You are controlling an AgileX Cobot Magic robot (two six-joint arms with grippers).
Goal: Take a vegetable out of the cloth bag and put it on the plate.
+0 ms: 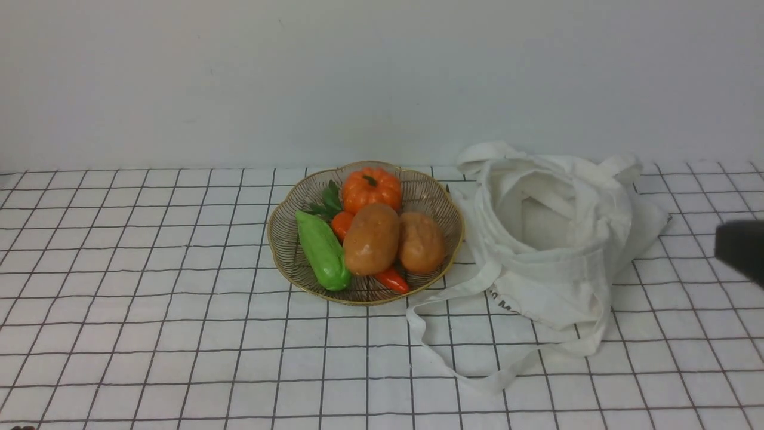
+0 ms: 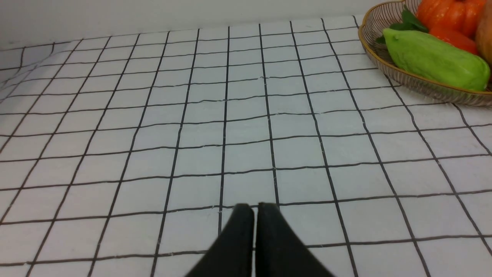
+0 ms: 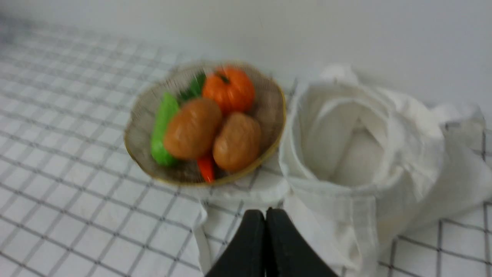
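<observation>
Front view, white bag [image 1: 561, 257] beside plate [image 1: 280, 263], pumpkin [image 1: 371, 190] aboard, left hand [image 2: 255, 231] and right hand [image 3: 265, 234] both closed

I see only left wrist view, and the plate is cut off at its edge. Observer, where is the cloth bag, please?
Observer: The cloth bag lies to the right of the plate, in the front view.
Operator: Thank you. What is on the part of plate that I cannot see?
Observer: Two brown potatoes, one beside the other.
Operator: And the right tool, is it holding something?
Observer: No, the right tool is shut with nothing between its tips, in the right wrist view.
</observation>
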